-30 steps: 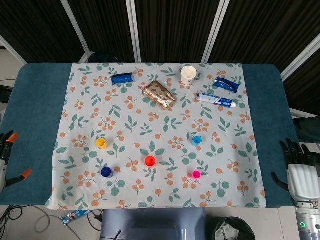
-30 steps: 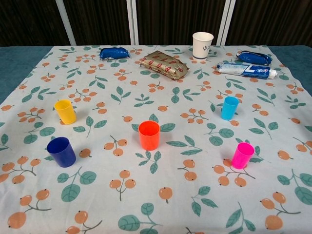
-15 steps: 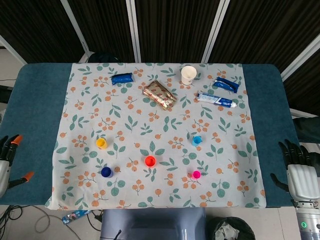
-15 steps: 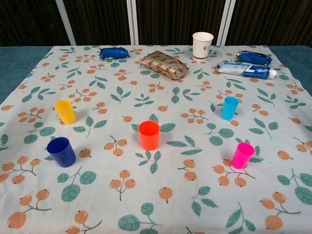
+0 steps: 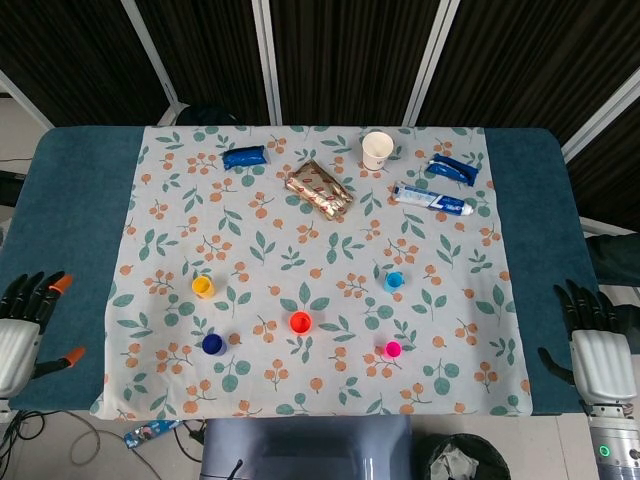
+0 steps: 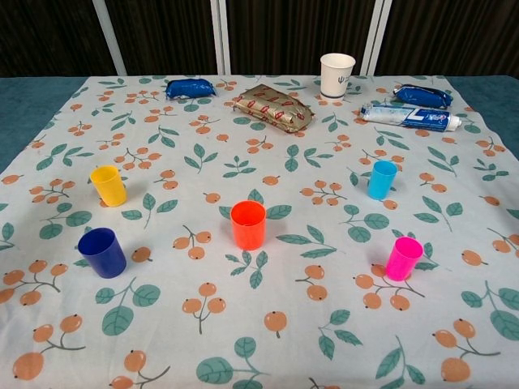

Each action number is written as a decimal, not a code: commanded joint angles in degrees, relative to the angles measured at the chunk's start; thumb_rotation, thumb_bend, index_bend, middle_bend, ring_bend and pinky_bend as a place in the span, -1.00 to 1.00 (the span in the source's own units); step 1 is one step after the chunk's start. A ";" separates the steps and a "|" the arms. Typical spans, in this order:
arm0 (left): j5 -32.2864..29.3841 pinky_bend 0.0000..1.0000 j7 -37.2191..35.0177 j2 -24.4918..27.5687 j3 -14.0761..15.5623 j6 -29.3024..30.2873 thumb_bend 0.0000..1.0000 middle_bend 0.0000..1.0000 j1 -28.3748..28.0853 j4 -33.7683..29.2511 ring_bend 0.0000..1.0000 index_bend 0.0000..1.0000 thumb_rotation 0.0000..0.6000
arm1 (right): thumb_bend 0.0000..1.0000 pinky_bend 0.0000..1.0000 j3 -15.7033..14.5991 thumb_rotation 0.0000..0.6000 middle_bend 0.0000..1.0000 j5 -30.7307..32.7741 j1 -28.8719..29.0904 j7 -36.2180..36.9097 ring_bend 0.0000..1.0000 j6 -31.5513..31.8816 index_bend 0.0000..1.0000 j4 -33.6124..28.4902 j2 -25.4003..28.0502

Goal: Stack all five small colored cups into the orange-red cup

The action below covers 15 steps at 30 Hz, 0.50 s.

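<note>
Dark panelling (image 5: 340,60) runs right across the back, split by slanting white strips (image 5: 265,60). In front, the table (image 5: 80,220) wears teal fabric, with a leaf-and-berry tablecloth (image 5: 300,250) spread over the middle. Even light, soft shadows. Pale floor (image 5: 60,440) below the near edge.

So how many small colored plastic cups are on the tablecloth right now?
5, all upright and apart: orange-red cup in the middle, yellow cup and dark blue cup left, light blue cup and pink cup right. None looks hidden.
</note>
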 commanded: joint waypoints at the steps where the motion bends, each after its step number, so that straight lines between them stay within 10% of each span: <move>1: 1.44 -0.96 1.13 1.45 -0.38 -4.95 -0.80 -0.83 -3.80 -2.05 -1.00 -0.74 1.00 | -0.38 -0.91 -0.07 1.00 -0.89 -0.04 0.04 -0.29 -0.87 -0.09 -0.95 -0.11 -0.13; 15: -5.39 -0.96 18.97 6.00 -2.75 -29.92 -0.80 -0.83 -18.19 -15.60 -1.00 -0.67 1.00 | -0.38 -0.91 -0.15 1.00 -0.89 0.26 0.17 -1.83 -0.87 -0.35 -0.95 -0.29 -1.04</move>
